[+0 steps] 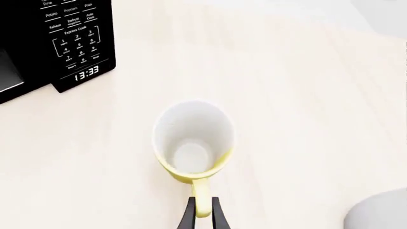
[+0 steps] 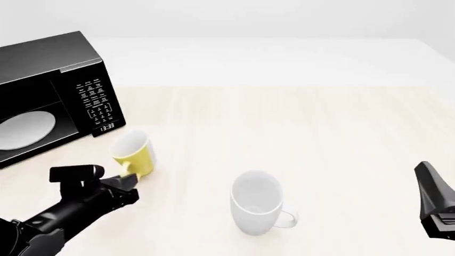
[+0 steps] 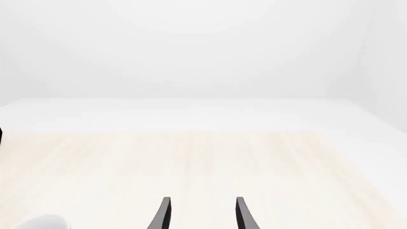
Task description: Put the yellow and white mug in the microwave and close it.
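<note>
The yellow and white mug [image 2: 136,153] is tilted, its white inside facing up and toward the microwave [image 2: 64,69]. My left gripper [image 1: 203,217] is shut on the mug's yellow loop handle [image 1: 202,198], one dark finger on each side. In the front view the left gripper [image 2: 127,180] sits just in front of the mug, a short way in front of the microwave's keypad panel [image 2: 98,104]. The white turntable plate [image 2: 25,130] shows in the microwave's front. My right gripper [image 3: 202,214] is open and holds nothing, low at the table's right side.
A larger all-white mug [image 2: 257,204] stands upright to the right of the yellow one; its rim also shows in the left wrist view as a grey-white patch [image 1: 378,212]. The right arm's dark body [image 2: 435,205] is at the right edge.
</note>
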Robot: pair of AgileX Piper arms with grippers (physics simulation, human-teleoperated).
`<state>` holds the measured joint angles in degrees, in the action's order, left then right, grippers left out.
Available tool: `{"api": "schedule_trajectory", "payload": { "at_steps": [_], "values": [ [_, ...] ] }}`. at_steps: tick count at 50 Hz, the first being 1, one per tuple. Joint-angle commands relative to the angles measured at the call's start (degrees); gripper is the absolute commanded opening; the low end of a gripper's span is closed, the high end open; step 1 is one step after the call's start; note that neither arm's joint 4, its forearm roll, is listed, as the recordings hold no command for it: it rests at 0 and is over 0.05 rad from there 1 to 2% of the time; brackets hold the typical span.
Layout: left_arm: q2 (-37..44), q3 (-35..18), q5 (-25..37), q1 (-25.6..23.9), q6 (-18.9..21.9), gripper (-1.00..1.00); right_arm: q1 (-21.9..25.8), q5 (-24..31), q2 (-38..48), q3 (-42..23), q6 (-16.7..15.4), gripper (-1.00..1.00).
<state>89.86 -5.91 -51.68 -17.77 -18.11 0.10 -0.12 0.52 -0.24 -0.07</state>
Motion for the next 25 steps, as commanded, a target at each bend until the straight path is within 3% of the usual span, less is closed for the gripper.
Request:
{"api": "schedule_trajectory", "payload": {
  "at_steps": [1,25],
  "values": [
    [-5.7,1.3,2.3,0.6,2.1,-1.0,0.0,0.0,0.0,0.0,0.0,1.0],
    [-22.6,4.5,9.4,8.1,10.8,-1.0,0.0,0.0,0.0,0.0,0.0,1.0]
  ]
}}
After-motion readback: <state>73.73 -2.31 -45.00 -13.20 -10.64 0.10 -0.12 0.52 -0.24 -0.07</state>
